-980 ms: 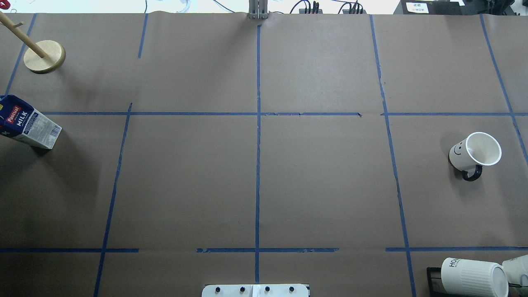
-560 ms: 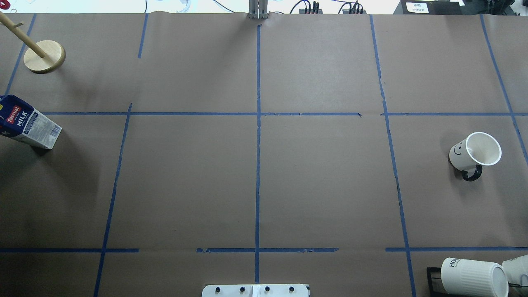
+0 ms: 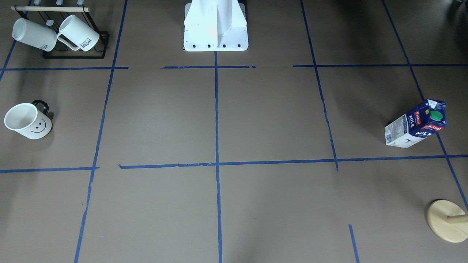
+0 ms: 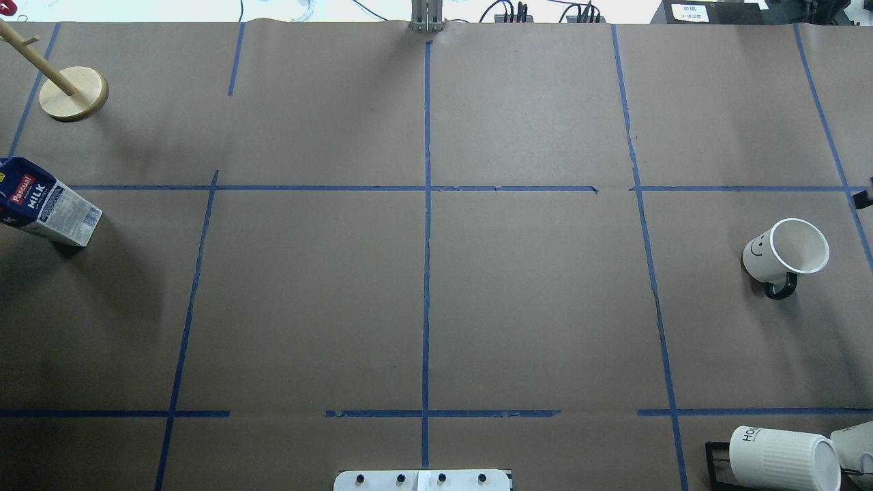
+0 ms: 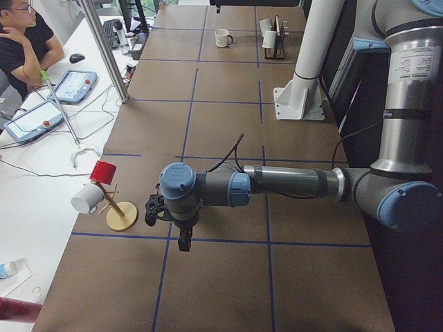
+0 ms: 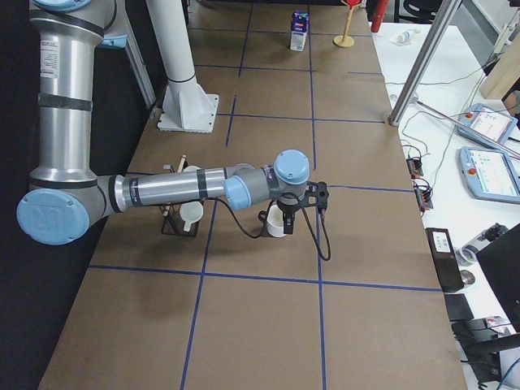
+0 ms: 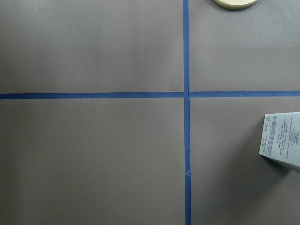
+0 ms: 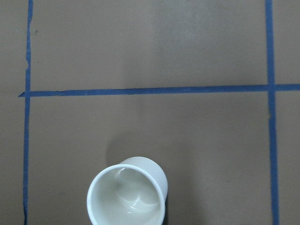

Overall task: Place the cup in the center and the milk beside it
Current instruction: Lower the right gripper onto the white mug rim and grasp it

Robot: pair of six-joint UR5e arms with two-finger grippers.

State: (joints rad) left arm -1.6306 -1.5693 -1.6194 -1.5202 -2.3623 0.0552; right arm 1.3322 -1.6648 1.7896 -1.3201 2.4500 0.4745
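The cup (image 4: 784, 256) stands upright at the table's right side, smiley outward; it also shows in the front view (image 3: 27, 120) and low in the right wrist view (image 8: 126, 194). The milk (image 4: 48, 204) stands at the far left edge, also in the front view (image 3: 415, 126) and at the right edge of the left wrist view (image 7: 283, 145). My left gripper (image 5: 182, 238) hangs above the table near the milk's side; it is open. My right gripper (image 6: 287, 210) hovers above the cup; only a dark sliver (image 4: 865, 198) shows overhead, and it is open.
A black rack with ribbed "HOME" mugs (image 3: 55, 34) stands by the robot's right front corner (image 4: 784, 457). A wooden peg stand (image 4: 73, 93) is at the far left. The white robot base (image 3: 215, 27) sits at the near middle. An operator (image 5: 21, 41) sits beyond the table.
A dark sliver of the right arm has come in at the right edge of the overhead view. The cup and the milk have not moved.
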